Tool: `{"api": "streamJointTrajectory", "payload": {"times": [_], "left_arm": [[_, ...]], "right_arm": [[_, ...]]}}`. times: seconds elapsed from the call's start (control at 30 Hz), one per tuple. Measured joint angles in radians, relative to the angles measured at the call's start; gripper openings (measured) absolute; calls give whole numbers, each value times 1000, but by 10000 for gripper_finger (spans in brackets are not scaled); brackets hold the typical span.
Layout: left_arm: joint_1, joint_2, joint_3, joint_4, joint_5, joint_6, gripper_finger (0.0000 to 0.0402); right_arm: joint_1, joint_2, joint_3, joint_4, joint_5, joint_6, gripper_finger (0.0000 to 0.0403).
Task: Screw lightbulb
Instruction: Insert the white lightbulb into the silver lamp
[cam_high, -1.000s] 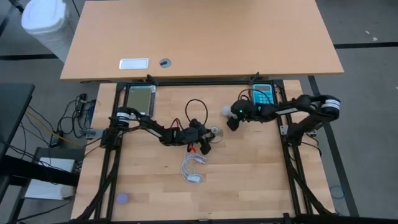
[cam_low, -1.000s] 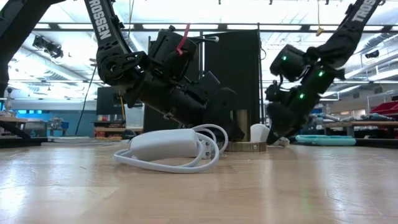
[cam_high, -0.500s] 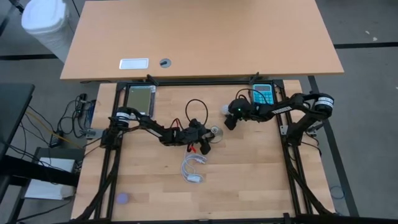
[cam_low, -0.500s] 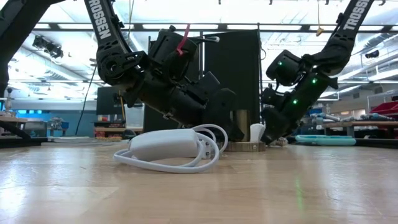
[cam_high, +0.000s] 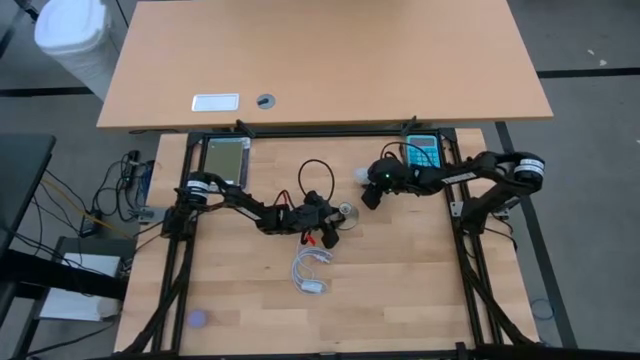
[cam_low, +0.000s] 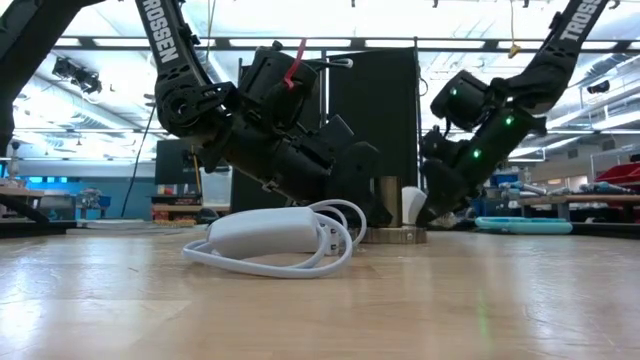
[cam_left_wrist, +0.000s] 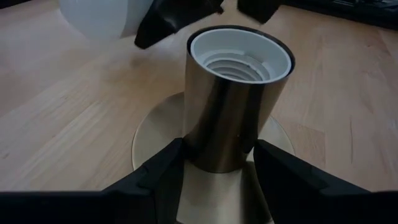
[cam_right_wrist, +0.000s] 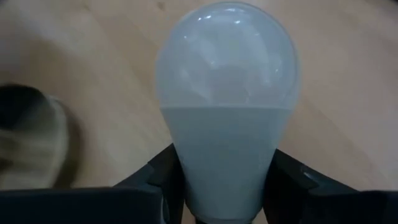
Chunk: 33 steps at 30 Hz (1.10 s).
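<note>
The lightbulb (cam_right_wrist: 227, 74) is white, with a frosted globe, and shows small in the high view (cam_high: 360, 178), just far-right of the socket. My right gripper (cam_right_wrist: 224, 186) is shut on it (cam_high: 368, 192). The socket (cam_left_wrist: 236, 112), a metallic tube with a white threaded inside, stands upright on its round base disc (cam_left_wrist: 155, 134) near the table's middle (cam_high: 347, 211). My left gripper (cam_left_wrist: 217, 174) is shut on the tube, reaching in from the table's left (cam_high: 335, 216). In the low view the bulb (cam_low: 410, 203) shows just behind the socket (cam_low: 388, 205). My left gripper pinches the socket's tube near its lower end (cam_left_wrist: 214, 155), just above the base disc, one finger on each side. The fingers come from the table's left, slanting down. The socket stands upright with its disc on the table. My right gripper pinches the lightbulb's tapered neck (cam_right_wrist: 224, 162) below the globe, one finger on each side. The globe points away from the wrist, and the screw base is hidden between the fingers. The fingers slant down from the table's right. Whether the bulb rests on the table, I cannot tell.
A coiled white cable with its adapter (cam_high: 310, 270) lies near-left of the socket (cam_low: 280, 235). A black cable loop (cam_high: 315, 175) lies behind the left gripper. A small purple thing (cam_high: 197, 319) sits at the near left. Flat devices (cam_high: 422, 152) (cam_high: 226, 158) lie at the far edge.
My right gripper has edged a little toward the lightbulb and the socket and has taken hold of the bulb. In the low view the bulb now shows slightly higher and closer to the socket than before.
</note>
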<state>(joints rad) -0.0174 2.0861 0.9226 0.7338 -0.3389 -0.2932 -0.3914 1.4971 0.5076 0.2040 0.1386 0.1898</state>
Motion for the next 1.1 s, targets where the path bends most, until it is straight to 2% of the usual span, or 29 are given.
{"api": "streamJointTrajectory", "payload": {"times": [0.33, 0.47, 0.7, 1.0, 1.1], "left_arm": [[0, 0, 0, 0, 3, 0, 198], [1, 0, 0, -2, 47, 0, 198], [0, 0, 0, -6, 53, 4, 198], [0, 0, 0, -6, 55, 2, 198], [0, 0, 0, -7, 55, 2, 198]], "right_arm": [[89, -190, 0, -37, -13, 41, 157], [141, -239, 0, -43, -12, 69, 157], [245, -261, 0, 19, 5, 97, 157], [355, -261, -2, 69, 108, 92, 157], [384, -262, -46, 196, 127, 97, 157]]}}
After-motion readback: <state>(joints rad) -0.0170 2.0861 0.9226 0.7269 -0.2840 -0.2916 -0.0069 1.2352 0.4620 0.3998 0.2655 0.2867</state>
